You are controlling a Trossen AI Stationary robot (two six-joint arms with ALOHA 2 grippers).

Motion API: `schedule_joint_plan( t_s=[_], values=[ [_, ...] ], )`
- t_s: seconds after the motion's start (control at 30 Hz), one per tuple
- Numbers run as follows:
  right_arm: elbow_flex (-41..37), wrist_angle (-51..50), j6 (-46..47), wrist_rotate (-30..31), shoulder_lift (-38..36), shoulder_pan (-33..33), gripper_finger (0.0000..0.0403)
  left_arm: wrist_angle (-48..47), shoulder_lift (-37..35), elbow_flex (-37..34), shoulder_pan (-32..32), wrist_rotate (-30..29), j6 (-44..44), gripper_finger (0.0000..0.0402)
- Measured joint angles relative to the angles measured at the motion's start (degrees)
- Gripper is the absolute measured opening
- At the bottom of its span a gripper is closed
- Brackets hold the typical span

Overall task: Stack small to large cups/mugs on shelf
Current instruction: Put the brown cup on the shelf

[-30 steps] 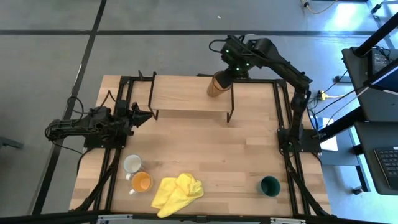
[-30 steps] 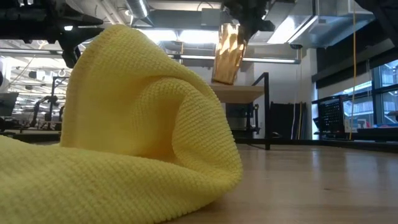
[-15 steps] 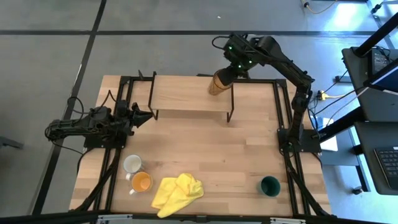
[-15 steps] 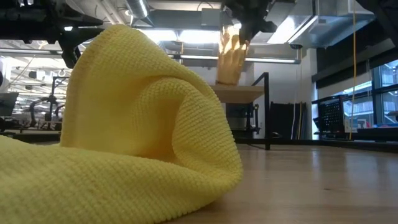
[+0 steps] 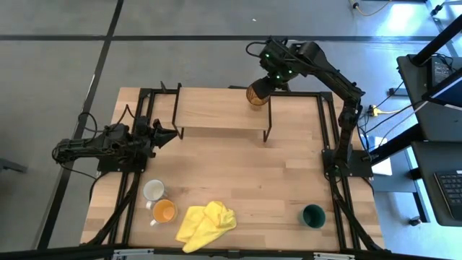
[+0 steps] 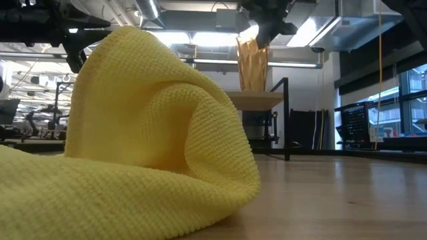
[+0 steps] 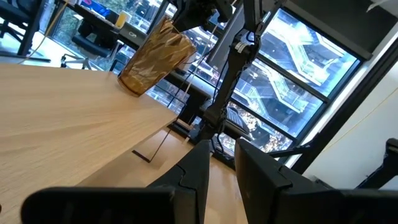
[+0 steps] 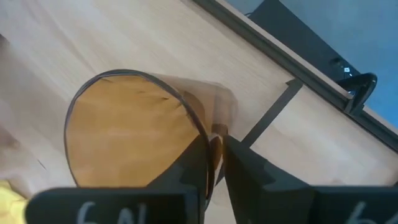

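Tilted a moment ago, the tumbler point(image 5: 255, 94) now stands upright on the shelf point(image 5: 209, 110) at its right end — right gripper point(image 5: 268, 81) slightly open around its rim. Left gripper point(image 5: 164, 133) waits, jaws nearly closed, empty.

We see the shelf point(image 5: 216, 108) standing at the back of the surface point(image 5: 289, 173). The tumbler point(image 5: 255, 94) stands upright on the shelf's right end, near the back edge, and the right claw point(image 5: 266, 84) is at its rim, one finger inside and one outside. The left claw point(image 5: 167, 134) waits at the surface's left side, just beside the shelf's left legs. Along the front edge — from left to right — sit two mugs point(image 5: 159, 201) close together, then the cloth point(image 5: 206, 223), then, well apart, the cup point(image 5: 313, 215).
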Motion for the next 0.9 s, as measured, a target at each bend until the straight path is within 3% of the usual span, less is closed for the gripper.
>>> schedule_joint_plan(
  t_s=[0.2,0.6,0.9],
  values=[
    [0.0,0.0,-1.7,-0.5,0.0,-0.4,0.0053,0.0,0.0,0.0,0.0,0.0,0.0,0.0071],
    [0.0,0.0,-2.0,-7.9,0.0,-2.7,0.0053,0.0,0.0,0.0,0.0,0.0,0.0,0.0071],
    [0.0,0.0,-3.1,-7.9,0.0,-4.7,0.0053,0.0,0.0,0.0,0.0,0.0,0.0,0.0071]
  ],
)
